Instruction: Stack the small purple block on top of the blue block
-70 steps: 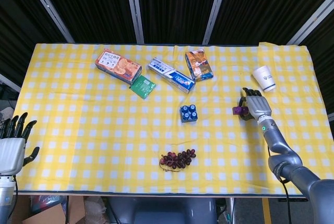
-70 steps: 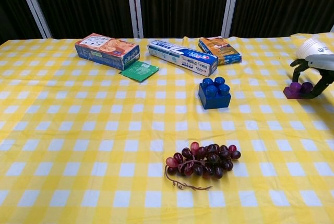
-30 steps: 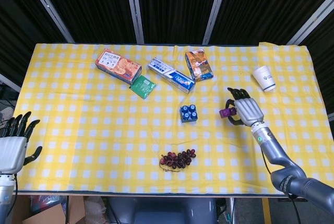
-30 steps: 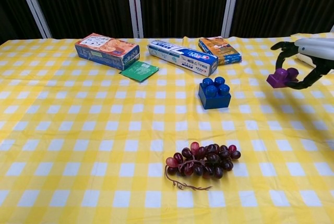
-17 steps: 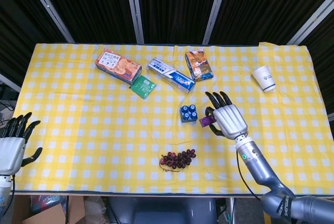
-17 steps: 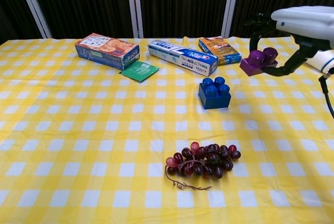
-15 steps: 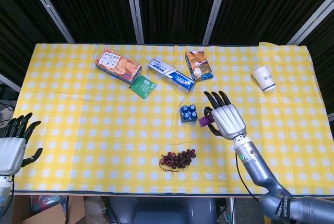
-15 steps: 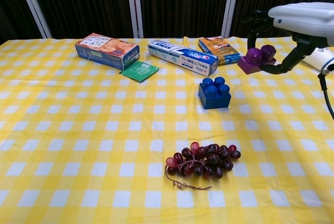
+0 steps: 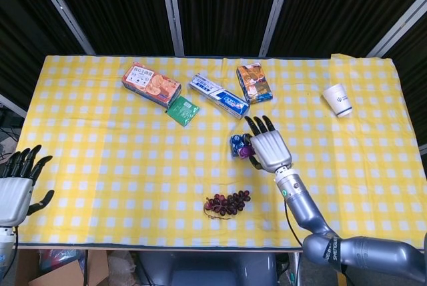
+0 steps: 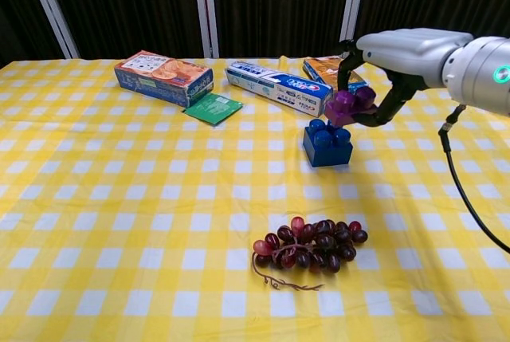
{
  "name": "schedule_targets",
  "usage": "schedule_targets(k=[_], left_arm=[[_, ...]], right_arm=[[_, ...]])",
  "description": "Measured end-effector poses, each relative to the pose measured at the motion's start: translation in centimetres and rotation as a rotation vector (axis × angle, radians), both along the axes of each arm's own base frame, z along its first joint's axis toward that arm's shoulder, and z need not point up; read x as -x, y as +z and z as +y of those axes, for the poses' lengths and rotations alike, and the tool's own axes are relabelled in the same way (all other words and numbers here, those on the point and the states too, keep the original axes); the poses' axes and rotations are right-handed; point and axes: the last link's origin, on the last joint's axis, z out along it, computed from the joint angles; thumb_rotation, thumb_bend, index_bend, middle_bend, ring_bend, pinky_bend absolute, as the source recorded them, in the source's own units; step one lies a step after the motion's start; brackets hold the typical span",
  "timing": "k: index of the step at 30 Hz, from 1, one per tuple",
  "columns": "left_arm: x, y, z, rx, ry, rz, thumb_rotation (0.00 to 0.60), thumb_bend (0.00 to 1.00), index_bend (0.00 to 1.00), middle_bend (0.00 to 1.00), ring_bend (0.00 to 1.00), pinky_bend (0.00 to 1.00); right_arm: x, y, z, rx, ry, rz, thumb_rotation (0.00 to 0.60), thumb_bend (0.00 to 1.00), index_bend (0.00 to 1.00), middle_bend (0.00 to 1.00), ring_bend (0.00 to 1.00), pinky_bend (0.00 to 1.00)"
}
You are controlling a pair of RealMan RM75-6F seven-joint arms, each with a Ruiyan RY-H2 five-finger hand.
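Note:
The blue block (image 10: 327,143) stands on the yellow checked cloth near the table's middle; in the head view only its left part (image 9: 236,143) shows beside my right hand (image 9: 269,149). My right hand (image 10: 398,59) holds the small purple block (image 10: 351,106) between thumb and fingers, just above the blue block's top studs and a little to its right. In the head view a sliver of the purple block (image 9: 245,152) peeks out under the hand. My left hand (image 9: 16,187) hangs off the table's near left corner, fingers apart, holding nothing.
A bunch of dark grapes (image 10: 312,249) lies in front of the blue block. Behind it are a toothpaste box (image 10: 279,86), an orange snack box (image 10: 335,76), a green packet (image 10: 212,108) and a biscuit box (image 10: 163,77). A paper cup (image 9: 339,99) lies on its side at the far right.
My right hand lifted the purple block from the table's right side and carried it left, until it hangs just over the blue block. The left hand has barely moved.

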Motion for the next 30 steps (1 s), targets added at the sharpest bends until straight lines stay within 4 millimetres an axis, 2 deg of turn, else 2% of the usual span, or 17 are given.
schedule_targets(k=[12,30], left_arm=[[0.3,-0.2,0.3,0.008,0.017,0.011,0.6,0.32,0.16,0.0,0.0,0.05],[0.3,-0.5,0.5,0.002,0.032,0.034,0.6,0.32,0.16,0.0,0.0,0.05]], right_arm=[[-1.2,-2.3,-1.5,-0.022,0.005,-0.006,0.6,0.57,0.59,0.0,0.0,0.0],[0.2,-3.2,-3.8,-0.038,-0.047,-0.023,0.6,0.57,0.6,0.0,0.0,0.0]])
